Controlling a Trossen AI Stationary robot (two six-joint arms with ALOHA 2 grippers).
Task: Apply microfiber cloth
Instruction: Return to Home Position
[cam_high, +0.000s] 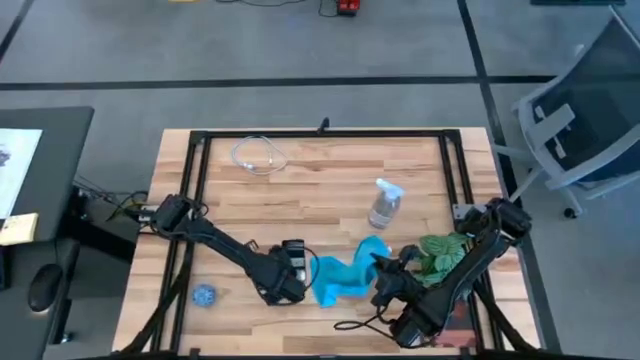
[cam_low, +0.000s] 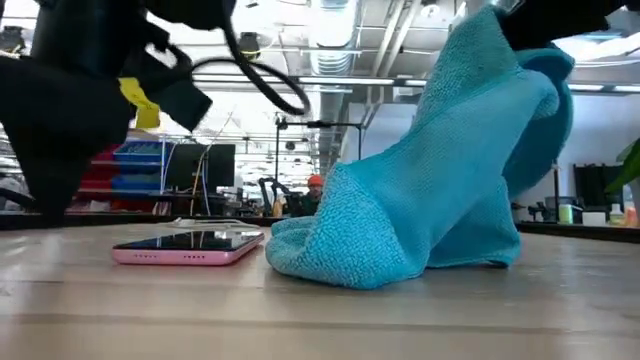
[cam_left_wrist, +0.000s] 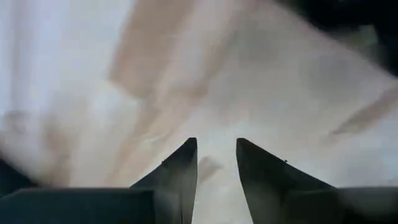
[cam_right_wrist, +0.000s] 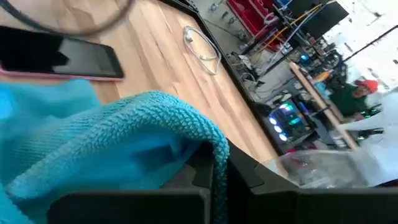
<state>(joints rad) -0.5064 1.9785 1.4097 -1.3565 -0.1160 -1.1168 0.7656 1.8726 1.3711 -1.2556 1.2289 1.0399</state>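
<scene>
The sky-blue microfiber cloth (cam_high: 343, 277) lies near the table's front middle. Its left end (cam_low: 330, 245) rests on the wood beside a black phone in a pink case (cam_low: 190, 245). Its right end is raised, with my right gripper (cam_high: 386, 268) shut on it. My left gripper (cam_high: 283, 285) hovers open just left of the cloth, by the phone (cam_high: 294, 252), and only bare wood shows between its fingers (cam_left_wrist: 186, 165). My right gripper holds the cloth's raised right end (cam_right_wrist: 186, 124), which is bunched and draped over the shut fingers and hides the fingertips. That end stands high above the table (cam_low: 490, 60). The cloth slopes down slack to its left end on the wood.
A clear spray bottle (cam_high: 385, 203) stands behind the cloth. A green plant (cam_high: 440, 255) sits at the right by my right arm. A small blue disc (cam_high: 205, 295) lies at the near left and a white cable (cam_high: 260, 155) at the far left.
</scene>
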